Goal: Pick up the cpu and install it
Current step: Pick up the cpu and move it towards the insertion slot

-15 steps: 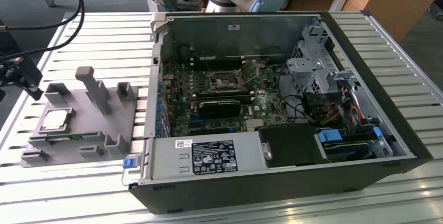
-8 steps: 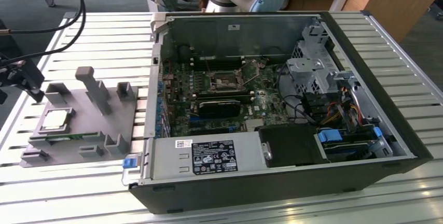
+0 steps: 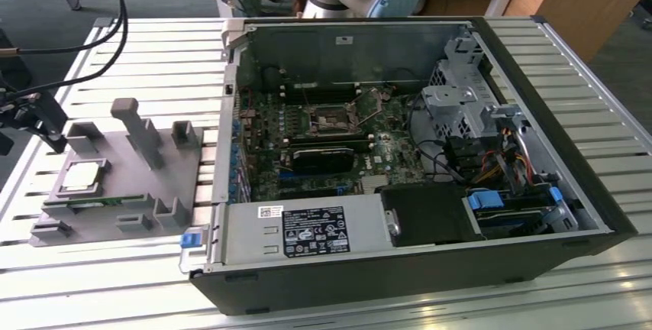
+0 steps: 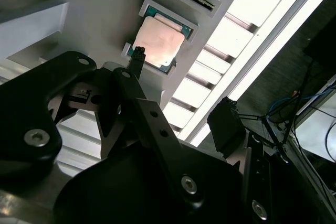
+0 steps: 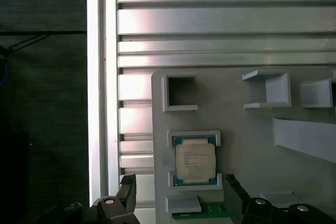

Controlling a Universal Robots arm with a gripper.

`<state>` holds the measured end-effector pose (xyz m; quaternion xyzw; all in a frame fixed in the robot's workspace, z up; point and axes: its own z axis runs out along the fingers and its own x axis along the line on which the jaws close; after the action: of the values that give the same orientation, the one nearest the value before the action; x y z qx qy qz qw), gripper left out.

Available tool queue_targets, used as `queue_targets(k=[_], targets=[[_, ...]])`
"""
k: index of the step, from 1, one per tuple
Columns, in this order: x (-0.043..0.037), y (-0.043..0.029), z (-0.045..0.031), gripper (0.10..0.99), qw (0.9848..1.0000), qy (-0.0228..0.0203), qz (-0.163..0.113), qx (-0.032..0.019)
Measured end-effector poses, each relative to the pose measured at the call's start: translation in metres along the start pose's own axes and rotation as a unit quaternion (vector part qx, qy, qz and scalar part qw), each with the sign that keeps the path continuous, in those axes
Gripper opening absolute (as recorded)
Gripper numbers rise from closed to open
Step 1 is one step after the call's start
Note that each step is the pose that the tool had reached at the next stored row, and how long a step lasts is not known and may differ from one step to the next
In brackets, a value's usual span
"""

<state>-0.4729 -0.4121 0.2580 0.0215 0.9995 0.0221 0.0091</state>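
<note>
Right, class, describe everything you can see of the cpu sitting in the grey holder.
The cpu is a small, flat square chip: dull silver metal top with faint print, thin green rim. It lies flat, top up, seated in a shallow framed pocket of the grey holder on the slatted table. Only the holder touches it.

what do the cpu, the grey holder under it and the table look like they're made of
The cpu: dull silver metal lid on a green board rim. The holder: probably matte grey plastic, even and shineless. The table: bright grooved slats with glare, likely aluminium.
</note>
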Motion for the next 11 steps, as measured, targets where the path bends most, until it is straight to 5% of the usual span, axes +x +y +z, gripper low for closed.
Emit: queue_targets(k=[11], targets=[[-0.0069,-0.0005,0.0162,0.761,0.9999,0.0046,-0.009,-0.0005]])
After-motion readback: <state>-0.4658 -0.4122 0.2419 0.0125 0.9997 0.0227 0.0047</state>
